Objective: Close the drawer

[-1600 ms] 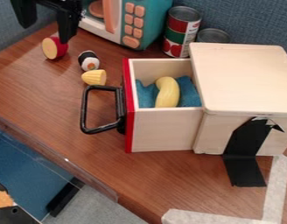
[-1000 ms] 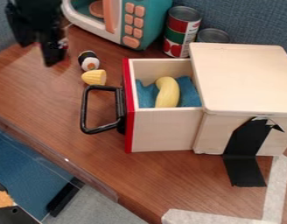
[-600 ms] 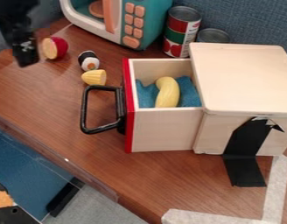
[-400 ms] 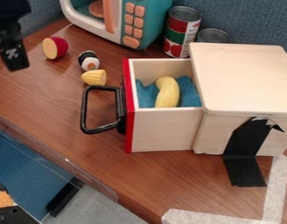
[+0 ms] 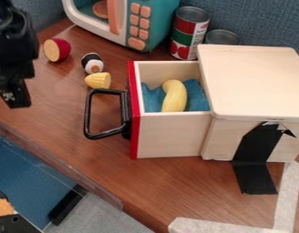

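Observation:
The black gripper [image 5: 15, 93] hangs over the left part of the table, left of the drawer handle and apart from it. The drawer [image 5: 171, 134] is pulled out to the left of its wooden box [image 5: 255, 82]. It has a red front edge and a black loop handle [image 5: 88, 113] that points left. Inside the drawer lie a yellow curved object [image 5: 174, 95] and a blue cloth [image 5: 196, 95].
Behind the handle stand a yellow piece [image 5: 98, 80], a sushi-like toy [image 5: 91, 63] and a red round toy [image 5: 57, 49]. Farther back are a toy microwave [image 5: 140, 22] and cans [image 5: 189, 34]. A clear barrier [image 5: 66, 168] runs along the table's front edge.
From the top left, the gripper first moved left, then came down toward the front along the left side. The drawer and the toys have kept their places.

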### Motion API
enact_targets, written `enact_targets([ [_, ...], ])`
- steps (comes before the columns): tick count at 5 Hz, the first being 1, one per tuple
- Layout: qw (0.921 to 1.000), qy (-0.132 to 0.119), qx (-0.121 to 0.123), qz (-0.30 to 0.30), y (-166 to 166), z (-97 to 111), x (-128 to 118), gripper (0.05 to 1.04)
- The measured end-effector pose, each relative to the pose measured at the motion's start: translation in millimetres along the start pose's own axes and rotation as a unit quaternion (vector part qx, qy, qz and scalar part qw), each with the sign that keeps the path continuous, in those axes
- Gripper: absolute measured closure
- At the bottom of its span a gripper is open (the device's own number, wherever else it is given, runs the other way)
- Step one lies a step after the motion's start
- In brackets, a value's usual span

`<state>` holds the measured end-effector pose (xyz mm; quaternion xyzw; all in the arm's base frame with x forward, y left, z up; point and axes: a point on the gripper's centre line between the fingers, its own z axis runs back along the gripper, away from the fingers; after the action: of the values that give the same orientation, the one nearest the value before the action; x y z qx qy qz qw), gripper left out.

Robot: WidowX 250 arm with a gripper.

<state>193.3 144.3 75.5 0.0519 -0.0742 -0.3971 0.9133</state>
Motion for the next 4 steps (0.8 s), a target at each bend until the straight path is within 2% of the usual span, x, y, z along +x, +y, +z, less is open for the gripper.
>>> enact_targets([
  [2,0.9998,0.000,-0.016,-0.014,-19,-17,14,0.083],
  [4,0.9994,-0.012,-0.032,0.009,-22,-31,29,0.083],
])
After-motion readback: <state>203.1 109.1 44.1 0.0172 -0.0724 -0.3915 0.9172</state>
